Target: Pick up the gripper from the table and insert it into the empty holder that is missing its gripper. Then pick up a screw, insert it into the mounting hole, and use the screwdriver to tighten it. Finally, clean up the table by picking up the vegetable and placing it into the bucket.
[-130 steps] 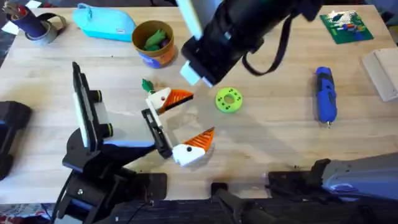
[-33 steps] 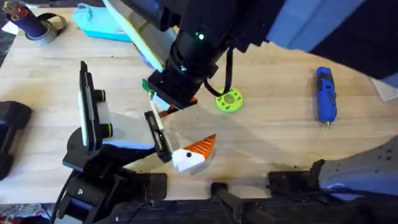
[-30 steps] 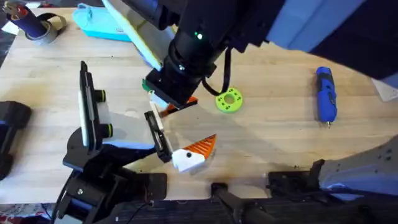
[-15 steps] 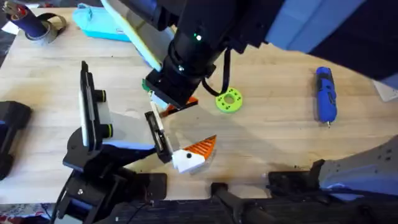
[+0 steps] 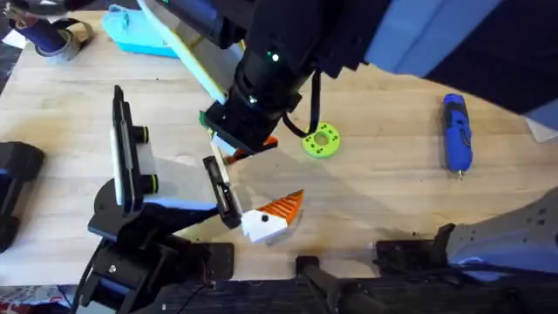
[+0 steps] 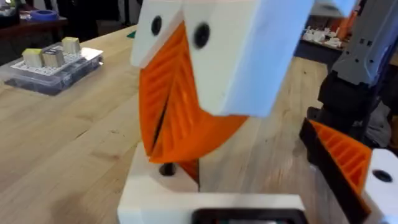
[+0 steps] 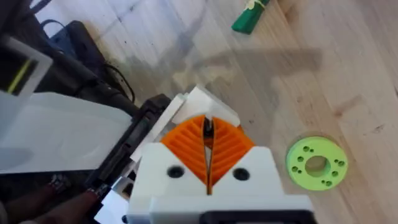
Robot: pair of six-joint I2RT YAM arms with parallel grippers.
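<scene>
Since 0.5 s ago little has shifted: the right gripper [image 7: 208, 146] stays pinched closed over the gripper [image 7: 202, 102] seated in the holder [image 5: 222, 187]; left gripper [image 6: 168, 118] open, empty.

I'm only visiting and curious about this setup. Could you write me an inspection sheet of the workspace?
Surface: light wooden table, plank grain.
Job's things: seated gripper under the right arm; holder with twin piece; screwdriver; vegetable.
Clutter: lime disc, blue pouch, tape roll.
Claws: right claw pads together, over the seated gripper; left claw pads wide apart.
Cables: black cable on the right arm.
Surroundings: clear tray of blocks.
</scene>
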